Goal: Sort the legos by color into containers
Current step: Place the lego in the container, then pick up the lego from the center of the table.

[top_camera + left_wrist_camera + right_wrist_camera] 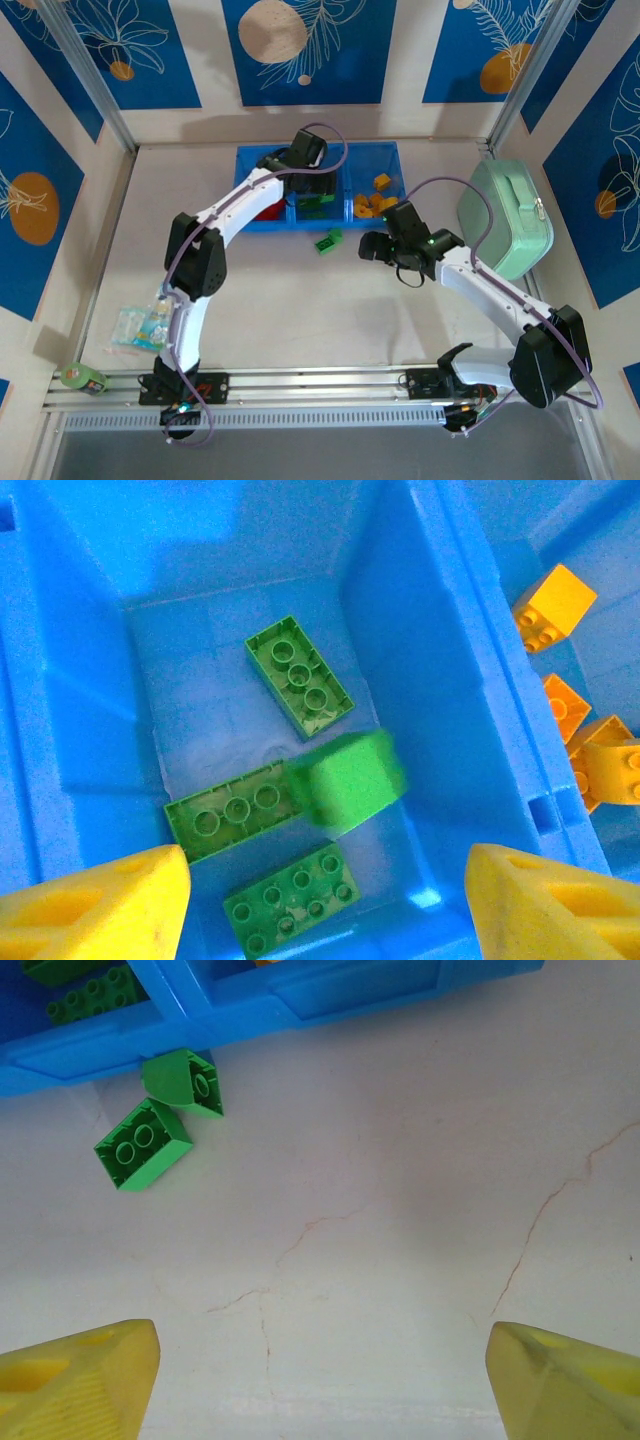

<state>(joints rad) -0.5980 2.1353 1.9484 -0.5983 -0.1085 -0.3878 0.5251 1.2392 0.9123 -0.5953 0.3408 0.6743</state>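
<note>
Starting at the near edge, seen from above: a pale blue packet (140, 325) is lying beside the left arm's base, and a green tape roll (82, 377) is sitting at the rail corner.

Moving out, the right gripper (378, 248) is hovering over the bare table (260, 290). Its own camera is showing the yellow fingers (75, 1380) spread wide with nothing between them.

Just past it, the top view is giving one green speck. The right wrist camera is splitting that speck into two loose green legos (143, 1143), lying just beside the near wall of the blue tray (300, 1005).

Farther on, the left arm is covering much of the tray's middle compartment from above. The red legos (268, 212) are showing in the left compartment and the orange legos (375, 203) in the right.

The left wrist camera is looking straight down into the middle one. The left gripper (325, 910) is hanging over it with its claw apart and gripping nothing. Three green legos (298, 675) are lying flat on the floor, one studs up and two hollow side up, and a fourth green lego (345, 780) is showing blurred above them.

Off to the right, a mint-green case (505, 220) is resting by the wall.
</note>
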